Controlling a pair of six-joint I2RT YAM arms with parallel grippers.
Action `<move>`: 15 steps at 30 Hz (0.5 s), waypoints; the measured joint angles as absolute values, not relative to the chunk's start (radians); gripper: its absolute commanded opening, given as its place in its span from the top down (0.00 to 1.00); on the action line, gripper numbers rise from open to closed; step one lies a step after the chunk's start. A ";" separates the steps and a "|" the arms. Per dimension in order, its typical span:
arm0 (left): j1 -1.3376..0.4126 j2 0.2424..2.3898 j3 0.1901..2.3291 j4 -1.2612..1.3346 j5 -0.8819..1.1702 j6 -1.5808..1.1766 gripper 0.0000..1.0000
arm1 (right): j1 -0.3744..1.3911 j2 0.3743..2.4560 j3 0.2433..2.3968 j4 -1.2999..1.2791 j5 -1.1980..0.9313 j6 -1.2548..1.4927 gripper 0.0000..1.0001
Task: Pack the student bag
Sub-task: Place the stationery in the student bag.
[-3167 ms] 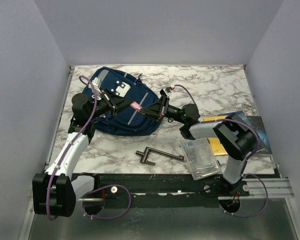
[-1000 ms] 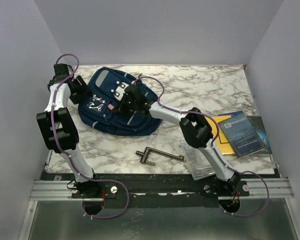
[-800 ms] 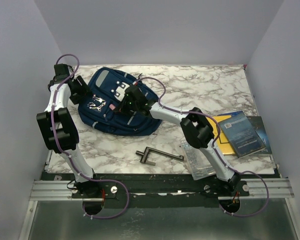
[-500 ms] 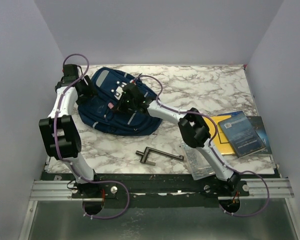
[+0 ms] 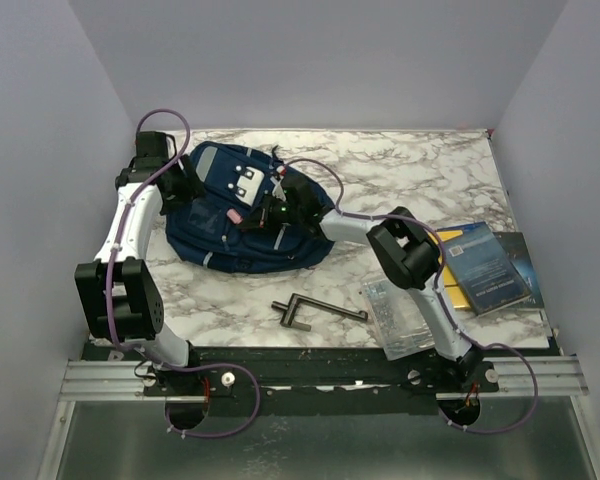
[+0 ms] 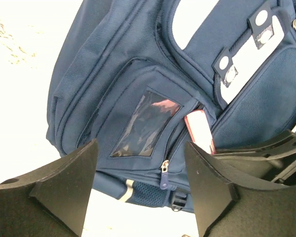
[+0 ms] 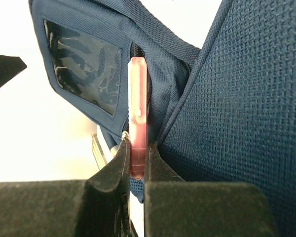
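Note:
The student bag (image 5: 242,243), navy with grey stripes and white buckle patches, lies at the table's back left. My right gripper (image 7: 137,160) is shut on a slim pink plastic item (image 7: 137,106), whose far end sits at the open zipper slit of the bag's front pocket, beside the clear window (image 7: 84,66). From above, the right gripper (image 5: 254,213) rests on the bag's middle. My left gripper (image 6: 138,192) hovers open over the bag's lower edge, its jaws on either side of a blue zipper pull (image 6: 163,177), gripping nothing. The pink item (image 6: 199,131) shows there too.
A black L-shaped metal tool (image 5: 315,310) lies near the front middle. A clear plastic case (image 5: 400,322) sits front right, with a yellow book (image 5: 442,282) and blue books (image 5: 485,266) behind it. The left wall stands close to the left arm (image 5: 130,215).
The left arm swung rightward over the bag's left side. The right gripper, still holding the pink item, shifted slightly right, and the bag moved and bulged with it.

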State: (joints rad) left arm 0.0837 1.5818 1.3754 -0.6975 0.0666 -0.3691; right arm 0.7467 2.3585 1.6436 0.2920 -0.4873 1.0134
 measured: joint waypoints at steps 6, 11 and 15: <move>-0.037 1.520 1.352 -0.764 -0.056 -0.369 0.45 | 0.702 2.260 1.523 0.287 -0.511 0.977 1.00; -0.129 1.515 1.341 -0.776 -0.087 -0.379 0.58 | 0.688 2.223 1.498 0.252 -0.512 0.925 1.00; -0.197 1.619 1.367 -0.780 -0.090 -0.383 0.47 | 0.681 2.181 1.478 0.215 -0.513 0.888 1.00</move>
State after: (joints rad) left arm -0.1974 1.6192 1.3666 -0.7803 -0.0902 -0.3828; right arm 0.6807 2.1815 1.4776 0.2146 -0.5129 0.8883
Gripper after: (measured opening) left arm 0.480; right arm 0.074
